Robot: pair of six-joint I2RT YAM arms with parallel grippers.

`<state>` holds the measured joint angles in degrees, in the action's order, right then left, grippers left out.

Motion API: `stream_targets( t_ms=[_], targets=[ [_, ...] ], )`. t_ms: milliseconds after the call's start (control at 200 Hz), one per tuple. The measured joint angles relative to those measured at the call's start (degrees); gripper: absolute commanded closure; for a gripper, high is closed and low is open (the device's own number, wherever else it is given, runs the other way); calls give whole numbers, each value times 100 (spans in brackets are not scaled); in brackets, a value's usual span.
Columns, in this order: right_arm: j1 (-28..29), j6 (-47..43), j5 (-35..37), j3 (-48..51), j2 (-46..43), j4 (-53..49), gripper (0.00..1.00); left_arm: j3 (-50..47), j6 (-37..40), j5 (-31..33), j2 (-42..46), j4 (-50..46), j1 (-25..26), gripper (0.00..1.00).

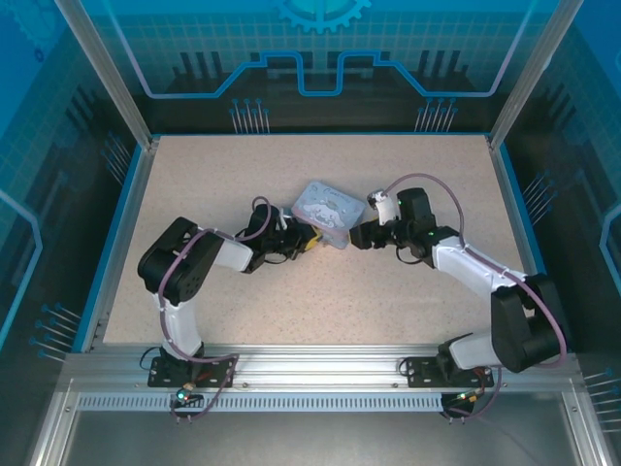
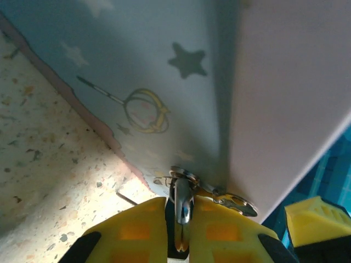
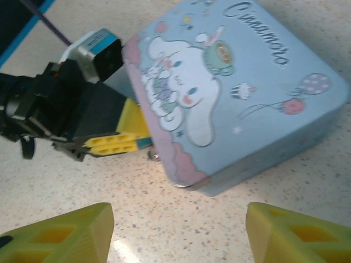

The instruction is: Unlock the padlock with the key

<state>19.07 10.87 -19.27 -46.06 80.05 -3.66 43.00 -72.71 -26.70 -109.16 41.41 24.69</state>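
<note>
Left end effector (image 2: 181,222) clamped on padlock (image 2: 182,194) at tin (image 2: 164,66) edge, lower centre. Right end effector (image 3: 176,222) fingers apart, bottom corners, above speckled surface (image 3: 274,183).

Lab-style robot cell: aluminium frame (image 1: 320,367), blue printed wall panels (image 1: 320,49), speckled tabletop (image 1: 320,301).

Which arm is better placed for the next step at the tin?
Left. The left gripper is shut on a small metal piece at the tin's edge. The right gripper hangs open, apart from the tin.

Cool bluish light, soft shadows, left wrist close-up dim, blurred
</note>
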Motion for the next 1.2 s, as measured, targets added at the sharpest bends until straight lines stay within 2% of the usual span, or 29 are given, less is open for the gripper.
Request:
stream_targets(
  t_ms=[70, 290, 450, 560, 715, 850, 1020, 1196],
  targets=[
    [28, 94, 262, -197, 105, -216, 28, -7, 70, 0, 0, 7, -15, 76],
    [170, 308, 1102, -1036, 483, -837, 19, -321, 280, 94, 122, -133, -205, 52],
    [195, 398, 1331, -1357, 693, -1049, 13, -636, 542, 332, 866, -540, -293, 45],
    [201, 448, 1329, -1633, 970, -1226, 6, -772, 688, 457, 1309, -728, -321, 44],
    [262, 444, 1421, -2205, 1526, -1572, 3, -782, 885, 551, 1486, -894, -350, 44],
    [278, 511, 1497, -2538, 1926, -1893, 2, -787, 1027, 636, 1502, -1043, -400, 38],
    [273, 815, 1497, -2616, 2168, -2151, 0, -732, 1357, 643, 1764, -1436, -916, 25],
    [238, 1080, 1213, -2933, 2535, -2262, 0, -59, 1878, 654, 1897, -2114, -1338, 24]
  ],
)
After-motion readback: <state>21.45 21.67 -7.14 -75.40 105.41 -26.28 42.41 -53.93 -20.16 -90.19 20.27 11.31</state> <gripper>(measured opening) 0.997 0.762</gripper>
